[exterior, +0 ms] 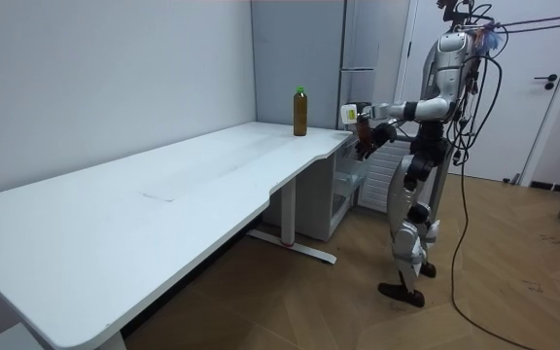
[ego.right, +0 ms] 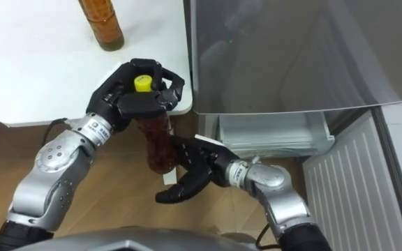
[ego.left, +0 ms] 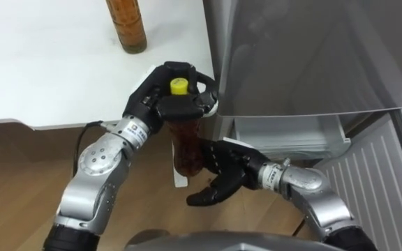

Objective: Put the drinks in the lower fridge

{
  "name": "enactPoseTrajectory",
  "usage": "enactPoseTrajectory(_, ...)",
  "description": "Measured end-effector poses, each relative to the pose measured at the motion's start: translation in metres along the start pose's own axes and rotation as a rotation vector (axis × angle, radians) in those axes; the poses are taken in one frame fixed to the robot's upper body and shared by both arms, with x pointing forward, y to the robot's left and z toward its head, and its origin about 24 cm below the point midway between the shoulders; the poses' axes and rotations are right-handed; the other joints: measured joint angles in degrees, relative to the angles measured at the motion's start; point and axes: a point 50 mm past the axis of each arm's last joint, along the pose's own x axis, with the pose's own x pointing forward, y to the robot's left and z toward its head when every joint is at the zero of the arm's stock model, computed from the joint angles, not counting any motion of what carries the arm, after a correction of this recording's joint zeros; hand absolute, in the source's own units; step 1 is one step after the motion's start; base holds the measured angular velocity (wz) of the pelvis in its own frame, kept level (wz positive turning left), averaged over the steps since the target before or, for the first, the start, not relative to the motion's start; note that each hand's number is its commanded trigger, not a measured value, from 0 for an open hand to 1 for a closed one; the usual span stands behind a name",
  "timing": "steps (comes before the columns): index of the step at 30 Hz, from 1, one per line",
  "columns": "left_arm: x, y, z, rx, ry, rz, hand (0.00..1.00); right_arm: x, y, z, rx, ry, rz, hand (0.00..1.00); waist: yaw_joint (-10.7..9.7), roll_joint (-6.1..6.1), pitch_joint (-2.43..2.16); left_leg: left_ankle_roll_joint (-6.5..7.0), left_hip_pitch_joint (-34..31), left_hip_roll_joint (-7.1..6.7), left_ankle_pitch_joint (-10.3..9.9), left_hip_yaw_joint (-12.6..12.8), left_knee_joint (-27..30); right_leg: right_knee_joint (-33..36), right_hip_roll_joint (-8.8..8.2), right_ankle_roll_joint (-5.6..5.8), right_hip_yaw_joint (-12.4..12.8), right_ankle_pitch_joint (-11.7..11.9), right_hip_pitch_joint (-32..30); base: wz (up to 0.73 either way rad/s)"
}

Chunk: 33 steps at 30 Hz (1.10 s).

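My left hand (ego.left: 160, 97) is shut on the neck of a bottle of brown drink (ego.left: 186, 145) with a yellow cap (ego.left: 179, 86), holding it upright just off the white table's corner (ego.left: 187, 70). The right hand (ego.left: 226, 174) is open beside the bottle's lower end, its fingers loosely spread and close to the base. A second brown bottle (ego.left: 126, 24) stands on the table behind; it has a green cap in the room view (exterior: 300, 112). The lower fridge compartment (ego.left: 285, 136) is open to my right, showing a clear drawer.
The grey upper fridge door (ego.left: 306, 56) rises directly right of the held bottle. The open lower door (ego.left: 386, 178) hangs out at the far right. In the room view I stand at the table's end facing the fridge (exterior: 358, 58), on wooden floor.
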Motion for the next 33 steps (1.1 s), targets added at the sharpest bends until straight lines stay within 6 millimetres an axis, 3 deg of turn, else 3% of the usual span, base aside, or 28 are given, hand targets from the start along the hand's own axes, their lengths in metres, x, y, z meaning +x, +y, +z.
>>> enactPoseTrajectory(6, 0.0, -0.005, -0.002, 0.026, 0.007, -0.049, 1.0, 0.0, 0.001, 0.001, 0.06, -0.038, 0.007, 0.0, 0.01, 0.46, 0.12, 0.0, -0.26, 0.0, 0.0, -0.09, 0.0, -0.04, 0.01, 0.0, -0.25, 0.0, 0.12, 0.0)
enactPoseTrajectory(11, 0.0, -0.008, -0.007, 0.021, 0.032, -0.074, 1.0, 0.0, 0.001, 0.002, 0.099, -0.063, 0.014, 0.0, 0.04, 1.15, -0.13, 0.01, -1.09, 0.04, 0.0, -0.1, 0.19, 0.06, 0.01, 0.0, -0.42, 0.0, -0.5, 0.0)
enactPoseTrajectory(12, 0.0, -0.009, -0.011, 0.018, 0.046, -0.08, 1.0, 0.0, 0.002, 0.002, 0.12, -0.078, 0.019, 0.11, 0.07, 1.32, -0.26, 0.01, -1.09, 0.04, 0.0, -0.1, 0.17, 0.06, 0.01, 0.0, -0.37, 0.0, -0.53, 0.0)
enactPoseTrajectory(13, 0.0, -0.01, -0.014, 0.015, 0.058, -0.089, 1.0, 0.0, 0.002, 0.002, 0.128, -0.081, 0.021, 0.52, 0.05, 1.41, -0.32, 0.02, -1.04, 0.02, 0.01, -0.11, 0.15, 0.05, 0.01, 0.0, -0.35, 0.0, -0.55, 0.0)
enactPoseTrajectory(14, 0.0, -0.01, -0.015, 0.014, 0.065, -0.092, 1.0, 0.0, 0.002, 0.002, 0.13, -0.08, 0.022, 0.64, 0.06, 1.43, -0.33, 0.02, -0.99, 0.02, 0.01, -0.11, 0.16, 0.05, 0.01, 0.0, -0.34, 0.0, -0.54, 0.0)
enactPoseTrajectory(15, 0.0, -0.011, -0.018, 0.01, 0.077, -0.101, 1.0, 0.0, 0.002, 0.001, 0.14, -0.08, 0.027, 0.89, 0.07, 1.43, -0.34, 0.02, -0.86, 0.03, 0.02, -0.11, 0.21, 0.03, 0.02, 0.0, -0.31, 0.0, -0.45, 0.0)
enactPoseTrajectory(16, 0.0, -0.012, -0.021, 0.008, 0.087, -0.112, 1.0, -0.001, 0.002, 0.0, 0.146, -0.08, 0.03, 1.0, 0.09, 1.42, -0.34, 0.02, -0.83, 0.02, 0.03, -0.11, 0.22, 0.03, 0.02, 0.0, -0.26, 0.0, -0.45, 0.0)
enactPoseTrajectory(25, 0.0, -0.027, -0.028, 0.008, 0.119, -0.217, 1.0, 0.0, 0.001, 0.002, 0.171, -0.102, 0.012, 1.0, 0.03, 0.66, -0.17, 0.03, -0.81, 0.0, 0.04, -0.11, 0.19, 0.0, 0.03, 0.01, -0.16, 0.0, -0.57, 0.0)
enactPoseTrajectory(33, 0.0, -0.025, -0.028, -0.045, 0.112, -0.212, 1.0, 0.002, 0.005, 0.003, 0.153, -0.11, 0.025, 1.0, -0.04, 0.23, -0.06, 0.03, -0.98, 0.01, 0.03, -0.12, 0.12, 0.01, 0.05, 0.0, -0.14, 0.0, -0.54, 0.0)
